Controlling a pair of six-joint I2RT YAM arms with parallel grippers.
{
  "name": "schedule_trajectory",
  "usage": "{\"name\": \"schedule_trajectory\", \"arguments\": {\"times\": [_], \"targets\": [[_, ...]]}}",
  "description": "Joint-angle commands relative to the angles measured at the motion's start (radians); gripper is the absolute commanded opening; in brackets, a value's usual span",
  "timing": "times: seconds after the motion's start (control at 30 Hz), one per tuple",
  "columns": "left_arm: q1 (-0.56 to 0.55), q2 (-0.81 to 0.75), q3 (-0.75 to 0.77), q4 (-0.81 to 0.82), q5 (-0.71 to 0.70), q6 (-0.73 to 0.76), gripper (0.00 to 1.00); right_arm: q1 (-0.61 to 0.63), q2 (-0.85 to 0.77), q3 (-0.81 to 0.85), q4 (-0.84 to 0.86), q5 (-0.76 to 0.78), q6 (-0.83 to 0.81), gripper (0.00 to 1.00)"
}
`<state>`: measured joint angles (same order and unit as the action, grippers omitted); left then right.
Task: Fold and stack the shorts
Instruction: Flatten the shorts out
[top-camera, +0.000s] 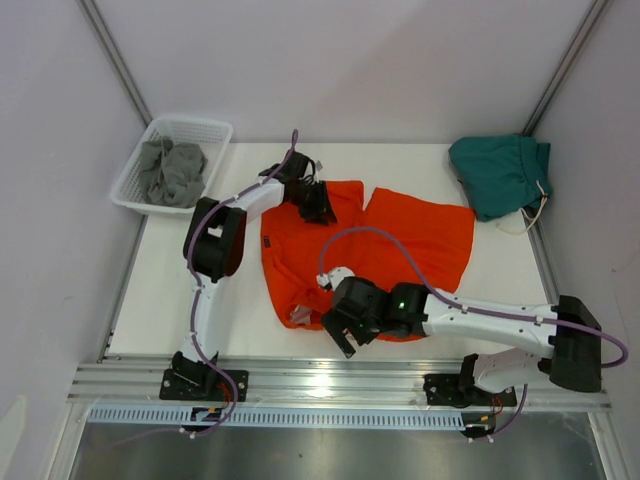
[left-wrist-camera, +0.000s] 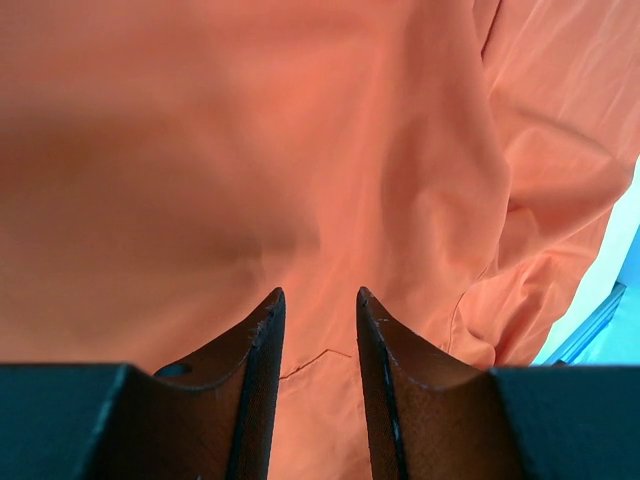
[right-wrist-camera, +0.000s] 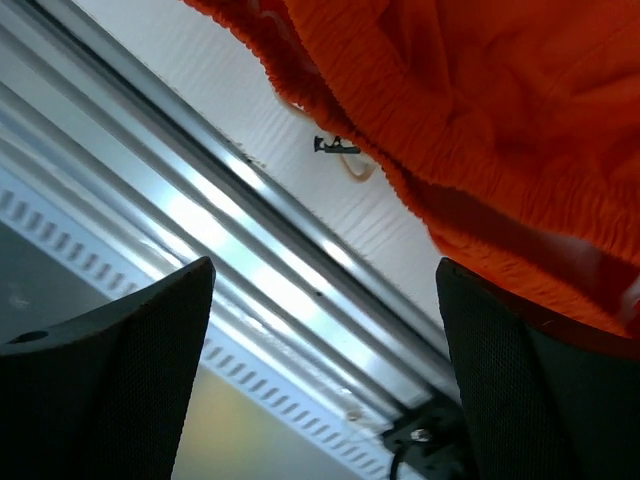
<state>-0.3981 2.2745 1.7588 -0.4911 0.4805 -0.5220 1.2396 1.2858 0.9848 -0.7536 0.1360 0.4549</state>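
Here the orange shorts (top-camera: 400, 240) lie spread in the middle of the table (top-camera: 160, 300), and their long axis runs from 9 o'clock to 3 o'clock in the top view. The right gripper (top-camera: 338, 335) hangs at the middle of this cloth's near edge, at about 6 o'clock of it. Its jaws stand wide apart and nothing is between them. In its wrist view the gathered edge of the shorts and a pale drawstring (right-wrist-camera: 350, 165) lie just beyond the fingers, toward 1 o'clock.

The left gripper (top-camera: 318, 208) is on the far edge of the same shorts, at about 11 o'clock. Its jaws leave only a narrow gap, with orange cloth close in front. I cannot tell if some cloth is pinched there.

The teal shorts (top-camera: 500, 175) sit bunched at the 2 o'clock corner, well apart from both claws. A basket (top-camera: 190, 122) with grey cloth stands at 10 o'clock.

For a fold, I think the right arm is nearer to the near edge and the left arm to the far edge.
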Motion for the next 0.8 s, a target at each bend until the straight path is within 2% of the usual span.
{"name": "schedule_trajectory", "arguments": {"times": [0.0,0.17,0.27,0.53,0.63,0.7,0.73,0.77], "targets": [[0.007,0.017,0.056,-0.029,0.035,-0.001,0.38,0.056,0.038,0.034,0.069,0.053,-0.254,0.93],[0.01,0.026,0.077,-0.032,0.043,0.007,0.38,0.103,0.084,0.054,0.105,0.203,-0.448,0.93],[0.011,0.043,0.115,-0.061,0.043,0.016,0.38,0.093,0.093,0.057,0.151,0.179,-0.56,0.93],[0.019,0.053,0.117,-0.066,0.058,0.02,0.38,0.032,0.198,0.048,0.174,0.077,-0.622,0.92],[0.021,0.054,0.123,-0.06,0.066,0.02,0.38,0.021,0.253,0.049,0.16,0.08,-0.627,0.86],[0.022,0.056,0.123,-0.061,0.069,0.019,0.38,0.018,0.28,0.061,0.151,0.076,-0.622,0.76],[0.022,0.056,0.122,-0.06,0.069,0.017,0.38,0.02,0.288,0.067,0.139,0.068,-0.616,0.7],[0.025,0.056,0.123,-0.061,0.069,0.014,0.38,0.023,0.29,0.072,0.131,0.06,-0.608,0.53]]}}
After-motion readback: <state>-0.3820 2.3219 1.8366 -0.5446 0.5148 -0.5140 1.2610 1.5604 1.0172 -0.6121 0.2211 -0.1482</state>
